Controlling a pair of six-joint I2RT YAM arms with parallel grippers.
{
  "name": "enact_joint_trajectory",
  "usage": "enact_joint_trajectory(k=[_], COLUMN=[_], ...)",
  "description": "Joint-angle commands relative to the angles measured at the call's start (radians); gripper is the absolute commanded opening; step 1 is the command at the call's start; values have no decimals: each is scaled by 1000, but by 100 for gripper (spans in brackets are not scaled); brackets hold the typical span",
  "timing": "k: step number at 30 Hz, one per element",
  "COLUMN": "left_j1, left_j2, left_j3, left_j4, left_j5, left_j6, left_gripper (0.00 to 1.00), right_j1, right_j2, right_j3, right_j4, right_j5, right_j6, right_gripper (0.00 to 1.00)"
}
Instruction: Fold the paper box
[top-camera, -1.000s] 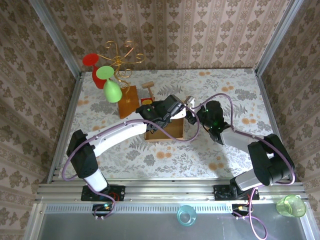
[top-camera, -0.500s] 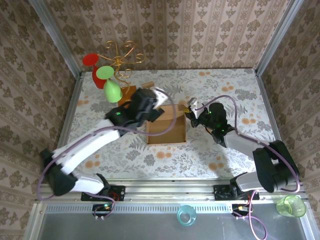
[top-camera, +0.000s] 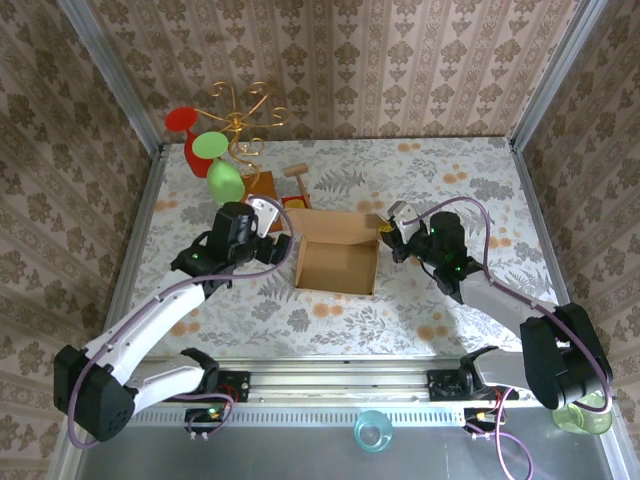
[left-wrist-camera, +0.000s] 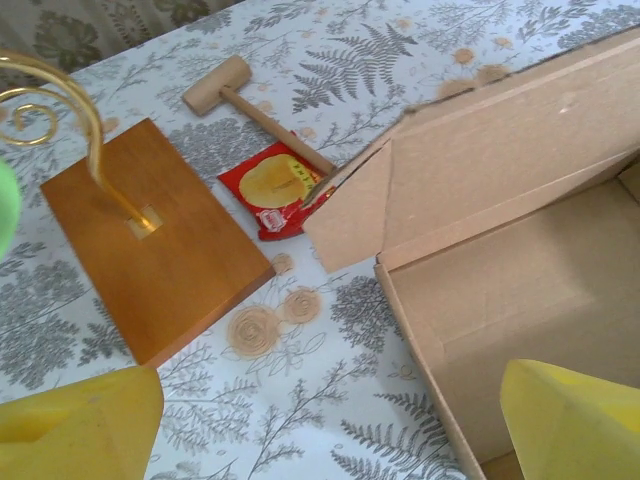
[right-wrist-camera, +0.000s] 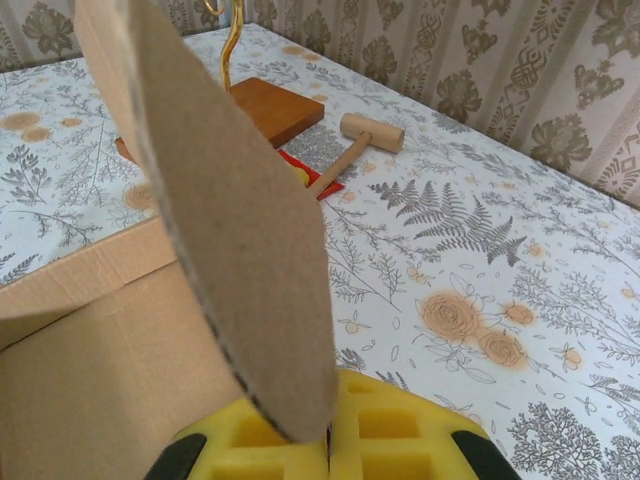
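Note:
The paper box (top-camera: 338, 262) lies open on the flowered table, its back wall standing. In the left wrist view the paper box (left-wrist-camera: 510, 260) takes up the right side, with a side flap hanging loose. My left gripper (top-camera: 278, 238) sits just left of the box; its yellow fingers (left-wrist-camera: 80, 425) are spread wide with nothing between them, so the left gripper (left-wrist-camera: 330, 390) is open. My right gripper (top-camera: 392, 232) is at the box's back right corner. The right gripper (right-wrist-camera: 330, 440) is shut on the edge of an upright cardboard flap (right-wrist-camera: 220, 190).
An orange-brown wooden board (left-wrist-camera: 150, 240) with a gold wire stand (top-camera: 238, 125) holding red and green glasses is at the back left. A wooden mallet (left-wrist-camera: 255, 100) and a red snack packet (left-wrist-camera: 280, 185) lie behind the box. Cups (top-camera: 372, 430) stand on the near rail.
My left arm has pulled back from over the box's back edge to the left of the box. My right gripper shifted slightly right and closed on the flap.

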Motion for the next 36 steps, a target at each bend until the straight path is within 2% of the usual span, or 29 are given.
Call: enact_joint_trajectory(k=[1, 6, 12, 19, 24, 27, 31, 36], left_j1=[12, 36, 91, 99, 102, 110, 111, 108], left_j2=[45, 124, 162, 252, 306, 313, 309, 319], left_j3=[28, 38, -3, 7, 33, 24, 21, 23], left_j4=[55, 111, 237, 313, 302, 324, 339, 334], left_j5=[-2, 66, 110, 258, 243, 246, 261, 283], left_j6=[60, 124, 111, 126, 124, 110, 80, 51], left_gripper=[89, 91, 91, 90, 86, 79, 60, 47], right_j1=[-7, -17, -28, -31, -31, -30, -33, -33], right_j2=[2, 20, 42, 50, 54, 58, 61, 67], right_j3=[10, 16, 33, 44, 49, 54, 56, 62], right_j4=[-20, -17, -24, -38, -45, -47, -48, -47], right_j5=[-39, -62, -93, -103, -108, -110, -104, -101], right_j6=[5, 12, 19, 19, 20, 19, 20, 24], right_gripper=[0, 0, 0, 0, 0, 0, 0, 0])
